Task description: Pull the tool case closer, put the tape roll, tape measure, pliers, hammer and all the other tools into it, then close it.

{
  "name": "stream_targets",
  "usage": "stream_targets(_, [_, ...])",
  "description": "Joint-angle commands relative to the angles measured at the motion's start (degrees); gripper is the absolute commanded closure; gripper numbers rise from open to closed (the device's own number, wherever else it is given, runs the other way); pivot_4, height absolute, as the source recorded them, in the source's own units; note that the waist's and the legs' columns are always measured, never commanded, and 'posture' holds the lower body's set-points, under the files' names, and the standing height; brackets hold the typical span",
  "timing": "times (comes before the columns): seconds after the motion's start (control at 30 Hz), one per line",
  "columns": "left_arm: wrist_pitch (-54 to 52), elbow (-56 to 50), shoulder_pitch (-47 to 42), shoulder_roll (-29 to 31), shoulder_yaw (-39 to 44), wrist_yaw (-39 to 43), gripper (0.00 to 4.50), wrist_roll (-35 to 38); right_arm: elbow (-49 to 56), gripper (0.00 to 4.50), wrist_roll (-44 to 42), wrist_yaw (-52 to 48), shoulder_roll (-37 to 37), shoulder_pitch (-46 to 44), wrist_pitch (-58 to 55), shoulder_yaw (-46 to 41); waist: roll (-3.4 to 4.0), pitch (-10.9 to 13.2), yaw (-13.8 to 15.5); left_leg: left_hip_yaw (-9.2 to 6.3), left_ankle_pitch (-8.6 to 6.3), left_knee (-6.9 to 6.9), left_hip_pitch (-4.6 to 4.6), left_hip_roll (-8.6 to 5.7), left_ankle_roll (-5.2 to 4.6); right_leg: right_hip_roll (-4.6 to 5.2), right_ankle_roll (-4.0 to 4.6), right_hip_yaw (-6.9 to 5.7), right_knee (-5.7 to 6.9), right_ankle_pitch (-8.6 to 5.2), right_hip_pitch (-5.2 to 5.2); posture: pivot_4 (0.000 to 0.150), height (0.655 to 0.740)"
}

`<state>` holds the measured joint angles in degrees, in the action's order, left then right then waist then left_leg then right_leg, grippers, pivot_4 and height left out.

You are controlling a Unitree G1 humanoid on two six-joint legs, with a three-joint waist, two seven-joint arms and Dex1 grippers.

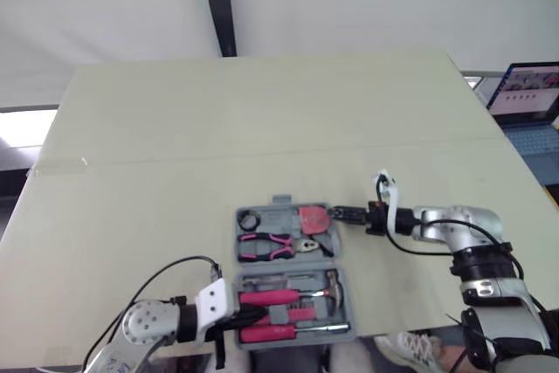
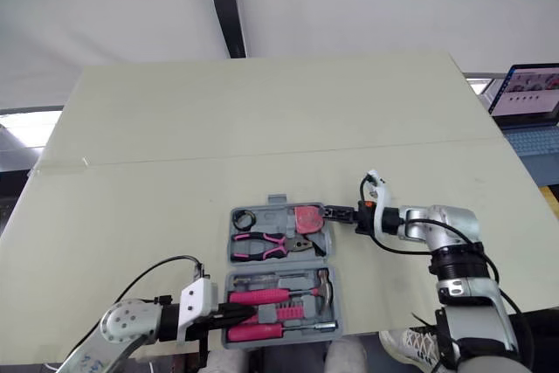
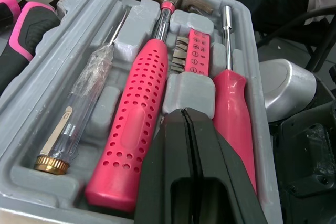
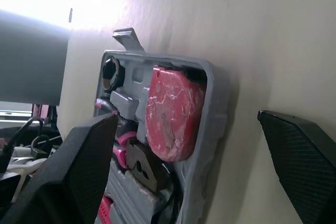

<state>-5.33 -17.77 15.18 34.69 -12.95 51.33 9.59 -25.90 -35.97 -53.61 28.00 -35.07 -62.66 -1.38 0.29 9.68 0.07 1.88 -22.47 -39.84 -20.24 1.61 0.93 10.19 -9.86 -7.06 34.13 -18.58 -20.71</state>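
Two risks: closed-up, empty left end effector [image 3: 186,115] over the tool case [image 1: 348,299] may block closing; wide-splayed right end effector [image 1: 341,214] beside it may shove it.

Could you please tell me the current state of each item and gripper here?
tool case: open, lying flat
tape roll: in far half
tape measure: in far half
pliers: in far half
hammer: in near half
left gripper: shut, over near half
right gripper: open, at case's right rim
laptop: open
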Motion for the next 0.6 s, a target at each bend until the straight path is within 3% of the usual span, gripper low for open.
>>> stream_targets(0.03, [0.4,-0.5,0.3,0.2,-0.4,0.0,4.50,-0.1,-2.3,0.01,0.8,-2.6,-1.0,-0.8,1.9,0.5,0.00,0.0,-0.2,0.00,0.00,0.01,0.00,0.00,0.00,0.00,0.00,-0.01,0.00,0.00,0.00,0.150,0.7400])
stream_targets(0.3, [0.8,0.7,-0.6,0.8,-0.8,0.1,4.50,-1.6,-3.0,0.01,1.2,-4.5,-3.6,-1.3,3.4,0.3,0.08,0.0,-0.5,0.00,0.00,0.05,0.03,0.00,0.00,0.00,0.00,-0.01,0.00,0.00,0.00,0.150,0.7400])
stream_targets(0.6, [0.9,1.5,-2.0,0.9,-1.0,0.1,4.50,-2.4,7.8,0.01,-2.4,-3.7,-3.9,1.4,-0.3,-2.0,0.15,0.0,-0.4,0.01,0.00,0.06,0.01,0.00,0.00,0.00,0.00,-0.01,0.00,0.00,-0.04,0.150,0.7400])
